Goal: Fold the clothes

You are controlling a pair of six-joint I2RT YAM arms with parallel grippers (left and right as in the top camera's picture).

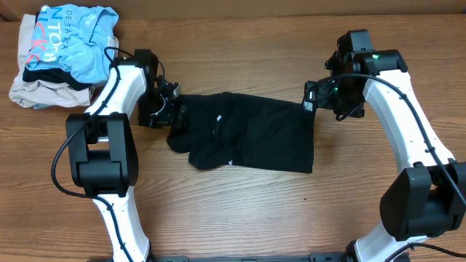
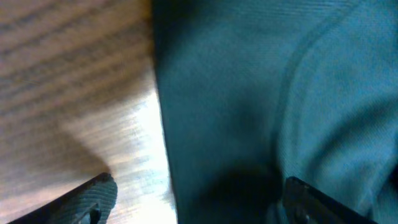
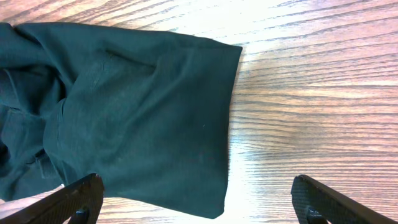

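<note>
The black T-shirt (image 1: 255,135) lies partly folded and rumpled across the middle of the wooden table, with small white marks on it. My left gripper (image 1: 166,110) is at its left end, low over the fabric. In the left wrist view its fingers (image 2: 199,202) are open and straddle the shirt's edge (image 2: 249,93). My right gripper (image 1: 320,98) hovers at the shirt's upper right corner. In the right wrist view its fingers (image 3: 199,199) are open wide above the shirt's hem (image 3: 143,118), holding nothing.
A pile of other clothes lies at the table's far left corner: a light blue shirt with pink and white lettering (image 1: 76,40) on top of a beige garment (image 1: 44,91). Bare wooden table (image 1: 291,211) surrounds the black shirt.
</note>
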